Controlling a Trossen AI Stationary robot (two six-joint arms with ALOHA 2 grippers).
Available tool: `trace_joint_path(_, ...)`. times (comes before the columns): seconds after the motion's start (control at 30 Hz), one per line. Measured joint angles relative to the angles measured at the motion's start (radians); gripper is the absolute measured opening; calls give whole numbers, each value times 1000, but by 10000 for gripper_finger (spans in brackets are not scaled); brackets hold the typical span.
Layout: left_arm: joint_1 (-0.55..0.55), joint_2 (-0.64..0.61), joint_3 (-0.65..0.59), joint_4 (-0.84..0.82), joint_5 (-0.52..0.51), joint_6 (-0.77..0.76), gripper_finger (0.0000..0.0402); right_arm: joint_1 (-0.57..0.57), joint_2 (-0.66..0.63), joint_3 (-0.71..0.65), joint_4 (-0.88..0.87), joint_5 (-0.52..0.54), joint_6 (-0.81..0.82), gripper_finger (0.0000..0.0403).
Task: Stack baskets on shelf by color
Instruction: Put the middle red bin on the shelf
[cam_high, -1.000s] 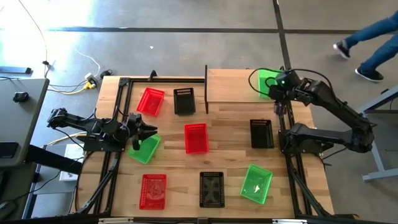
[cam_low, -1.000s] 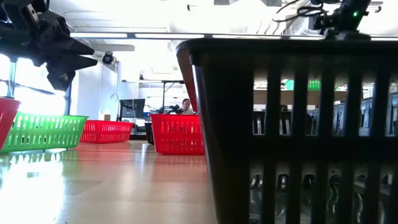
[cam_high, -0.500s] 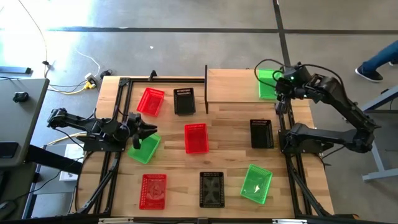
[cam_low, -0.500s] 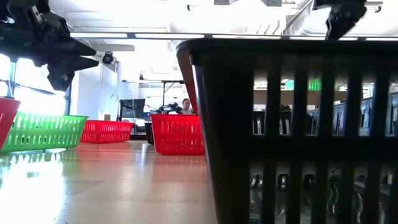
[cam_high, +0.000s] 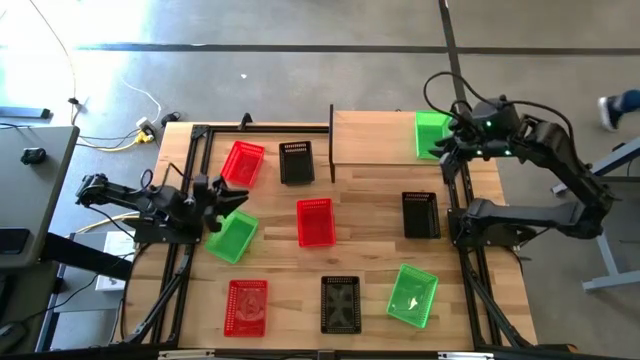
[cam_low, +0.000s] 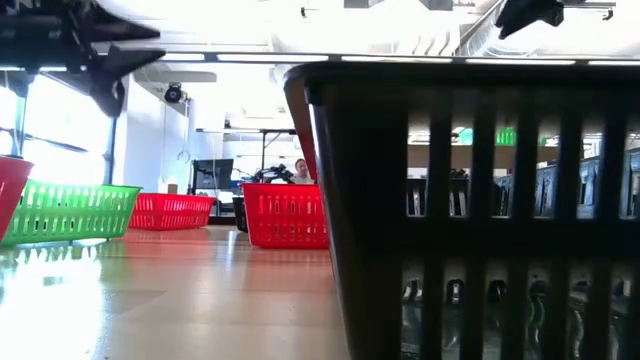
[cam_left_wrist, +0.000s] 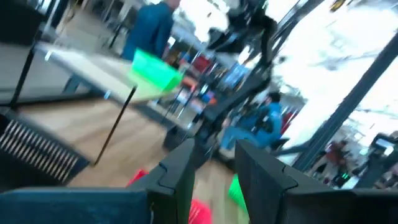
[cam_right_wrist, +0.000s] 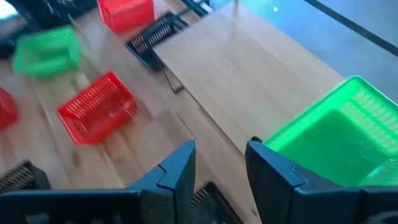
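Nine slotted baskets show in the high view. One green basket sits on its base on the right end of the shelf. On the table lie a second green basket, a third green one, red baskets and black ones. My left gripper is open, raised above the left green basket. My right gripper is open, just off the near right corner of the shelf's green basket.
A black basket wall fills the low view's right half. Thin black posts stand at the shelf's left end. The shelf's board left of the green basket is bare wood. A person's foot shows on the floor beyond the table's right side.
My left gripper has risen above the left green basket and tipped upward. My right gripper has risen near the shelf's green basket; that basket stays on the shelf.
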Motion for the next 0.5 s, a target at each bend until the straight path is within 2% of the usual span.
trace_joint_path(0.17, 0, 5, 61, 7, 25, 78, 104, 87, 7, 0, 46, 39, 114, 126)
trace_joint_path(0.3, 0, 40, 135, 1, 44, 157, 104, 159, 15, 0, 64, 115, 179, 126)
trace_joint_path(0.5, 0, 153, 279, -121, 45, 257, 104, 252, 25, 0, 71, 229, 261, 126)
